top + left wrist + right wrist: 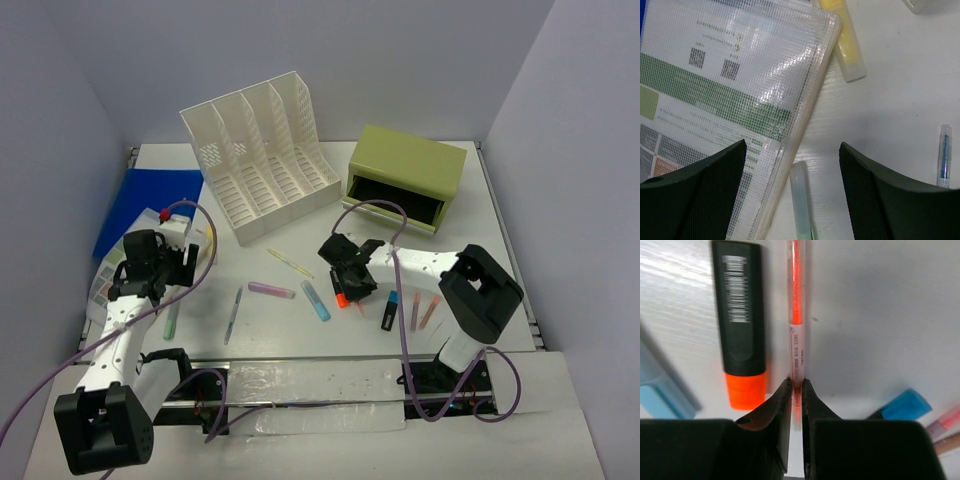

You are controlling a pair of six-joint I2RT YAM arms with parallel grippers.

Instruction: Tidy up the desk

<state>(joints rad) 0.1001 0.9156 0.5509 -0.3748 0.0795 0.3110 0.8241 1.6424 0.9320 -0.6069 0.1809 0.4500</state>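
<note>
Pinched tight in right gripper (796,390) at the wrist lens, slim orange pen (796,315) beside black marker (740,315) on the desk (880,315); left gripper (792,145) spread wide above mesh pouch (730,65) and green pen (801,200); overhead only, file rack (262,150) and drawer box (405,175).

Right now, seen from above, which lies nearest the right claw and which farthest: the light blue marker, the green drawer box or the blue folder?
1. The light blue marker, just left of the right gripper, which is shut on an orange pen.
2. The green drawer box, farther back on the right.
3. The blue folder, far off at the left.
</note>
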